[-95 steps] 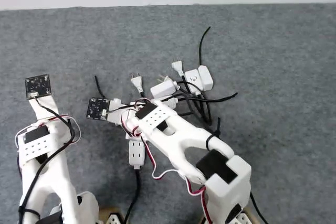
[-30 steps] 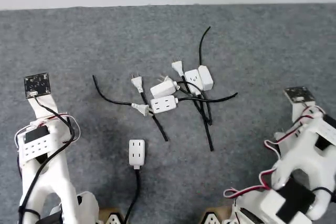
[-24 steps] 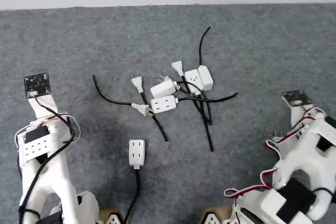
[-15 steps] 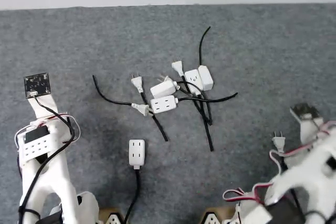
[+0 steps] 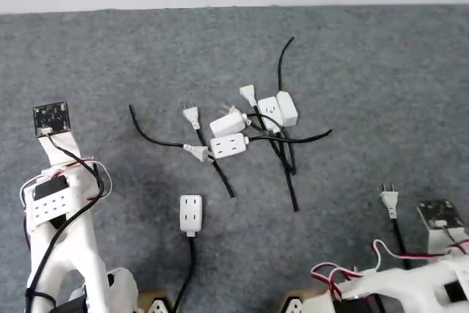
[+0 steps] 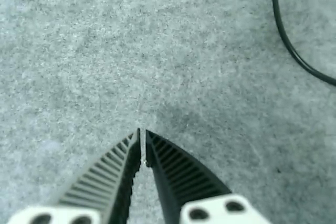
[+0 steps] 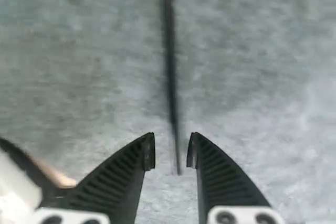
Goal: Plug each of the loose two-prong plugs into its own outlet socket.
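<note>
Left arm [image 5: 57, 234]: white moulded shell with a perforated white block on top; a black cable and thin red-and-white wires are looped along it, and a square black board [image 5: 52, 118] sits at the tip. Right arm [image 5: 410, 287]: same white shell, red and white wires, and a square end board [image 5: 440, 213]. Left pincer [image 6: 140, 148] and right pincer [image 7: 170, 153]: dark ribbed fingers on white bases with round screw holes.

Tabletop [image 5: 88, 56]: grey, felt-like, as I read it on the high view. Centre of frame: a tangle of white outlet sockets [image 5: 227, 146], two-prong plugs [image 5: 190, 115] and black cords [image 5: 279, 64]. Lower centre: one lone socket [image 5: 190, 214], corded. Lower right: one lone plug [image 5: 388, 199], prongs pointing up-frame.
</note>
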You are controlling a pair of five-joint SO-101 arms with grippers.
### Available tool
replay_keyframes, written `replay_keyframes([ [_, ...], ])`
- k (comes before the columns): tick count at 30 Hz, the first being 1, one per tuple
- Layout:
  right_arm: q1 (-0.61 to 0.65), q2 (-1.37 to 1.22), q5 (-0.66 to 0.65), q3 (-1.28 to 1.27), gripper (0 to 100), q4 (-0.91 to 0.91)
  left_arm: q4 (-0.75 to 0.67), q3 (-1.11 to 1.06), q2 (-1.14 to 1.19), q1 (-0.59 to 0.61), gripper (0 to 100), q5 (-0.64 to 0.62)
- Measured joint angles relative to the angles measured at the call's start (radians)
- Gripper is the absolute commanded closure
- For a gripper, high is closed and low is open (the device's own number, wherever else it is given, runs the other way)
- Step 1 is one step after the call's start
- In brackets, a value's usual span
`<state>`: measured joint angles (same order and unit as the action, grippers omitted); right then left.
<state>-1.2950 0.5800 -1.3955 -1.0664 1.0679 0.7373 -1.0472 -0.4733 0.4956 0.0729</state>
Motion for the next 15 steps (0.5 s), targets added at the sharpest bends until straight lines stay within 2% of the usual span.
replay_keyframes([
  [10,-0.037,0.0,-0.06,-0.103,89.3,-0.044,0.0,0.0,0.0,0.0,99,0.0],
  [15,-0.037,0.011,-0.091,-0.172,89.7,-0.135,0.0,0.0,0.0,0.0,99,0.0],
])
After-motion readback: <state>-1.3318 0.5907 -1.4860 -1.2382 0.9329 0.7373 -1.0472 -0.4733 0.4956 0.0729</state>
